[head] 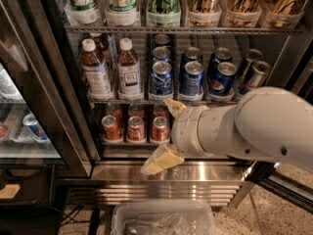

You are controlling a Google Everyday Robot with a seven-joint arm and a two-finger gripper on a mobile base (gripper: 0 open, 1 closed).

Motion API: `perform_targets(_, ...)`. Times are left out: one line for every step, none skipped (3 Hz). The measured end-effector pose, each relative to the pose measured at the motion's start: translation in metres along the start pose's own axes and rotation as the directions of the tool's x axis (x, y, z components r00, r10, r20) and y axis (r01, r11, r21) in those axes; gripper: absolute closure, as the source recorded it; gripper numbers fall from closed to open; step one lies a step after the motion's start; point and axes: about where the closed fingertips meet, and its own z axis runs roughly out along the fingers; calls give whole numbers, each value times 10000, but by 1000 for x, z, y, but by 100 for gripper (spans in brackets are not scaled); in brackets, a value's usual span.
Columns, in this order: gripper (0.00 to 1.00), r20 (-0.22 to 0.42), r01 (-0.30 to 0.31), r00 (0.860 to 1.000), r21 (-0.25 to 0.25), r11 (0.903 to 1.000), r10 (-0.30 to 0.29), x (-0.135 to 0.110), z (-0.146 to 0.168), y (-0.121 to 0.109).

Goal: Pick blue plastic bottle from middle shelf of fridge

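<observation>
The blue plastic bottle (129, 68), with amber drink, white cap and a white label with a small dark emblem, stands upright in the second lane from the left of the middle shelf (146, 100). A similar brown bottle (96, 68) stands to its left. My gripper (156, 136) is open, its cream fingers spread one above the other. It hangs in front of the fridge (66, 106), below and to the right of the bottle, level with the bottom rack. It holds nothing.
Blue soda cans (192, 77) fill the middle shelf's right lanes. Red cans (135, 128) stand on the rack below and tall cans (164, 4) above. A smaller cooler (19, 131) is at the left. A clear plastic bin (161, 219) sits on the floor.
</observation>
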Motion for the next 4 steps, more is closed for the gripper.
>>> perform_targets(0, 1184, -773, 9904, 497, 9958, 710, -9, 22, 6)
perform_targets(0, 2073, -1974, 9626, 954, 9757, 1745, -24, 42, 7)
perform_targets(0, 2798, -2814, 9313, 1462, 9484, 2332, -49, 58, 2)
perform_targets(0, 2799, -2815, 9312, 1463, 9483, 2333, -49, 58, 2)
